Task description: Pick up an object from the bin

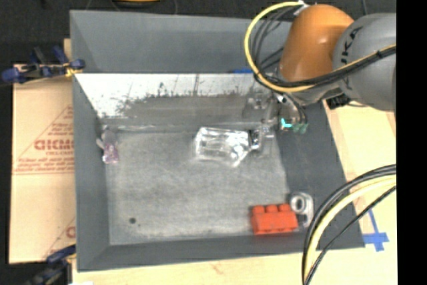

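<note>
A clear crumpled plastic piece (220, 145) lies in the middle of the bin, a little toward the back. My gripper (258, 135) is low in the bin at that piece's right end, touching or just over its edge. An orange-red block (273, 219) with studs lies near the front right corner. Right beside the block, at its upper right, sits a small silvery ring-shaped part (300, 203).
A small pale purple thing (109, 149) lies against the left wall. The arm, with its orange cover and looped cables, hangs over the bin's back right corner. Bare bin floor spreads across the front left.
</note>
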`<state>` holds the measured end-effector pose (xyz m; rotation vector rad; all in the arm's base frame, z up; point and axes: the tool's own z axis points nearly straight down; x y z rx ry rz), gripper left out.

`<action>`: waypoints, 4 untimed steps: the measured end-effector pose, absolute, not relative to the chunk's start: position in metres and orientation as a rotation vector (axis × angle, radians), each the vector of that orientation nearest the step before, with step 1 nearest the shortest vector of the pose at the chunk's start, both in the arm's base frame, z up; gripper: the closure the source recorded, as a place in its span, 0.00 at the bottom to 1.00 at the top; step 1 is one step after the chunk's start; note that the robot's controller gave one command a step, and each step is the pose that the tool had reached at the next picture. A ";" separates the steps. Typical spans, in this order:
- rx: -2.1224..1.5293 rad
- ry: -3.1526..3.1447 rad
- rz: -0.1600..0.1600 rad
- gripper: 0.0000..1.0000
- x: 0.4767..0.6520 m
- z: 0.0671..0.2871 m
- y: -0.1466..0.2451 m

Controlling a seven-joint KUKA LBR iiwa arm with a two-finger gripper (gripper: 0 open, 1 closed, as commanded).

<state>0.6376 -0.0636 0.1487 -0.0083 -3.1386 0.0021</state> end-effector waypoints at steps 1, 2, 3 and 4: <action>-0.084 -3.137 -0.004 0.00 0.641 0.071 -0.036; -0.084 -3.144 0.000 1.00 0.643 0.076 -0.038; -0.220 -3.140 -0.004 1.00 0.655 0.073 -0.044; -0.211 -3.136 0.001 1.00 0.650 0.077 -0.043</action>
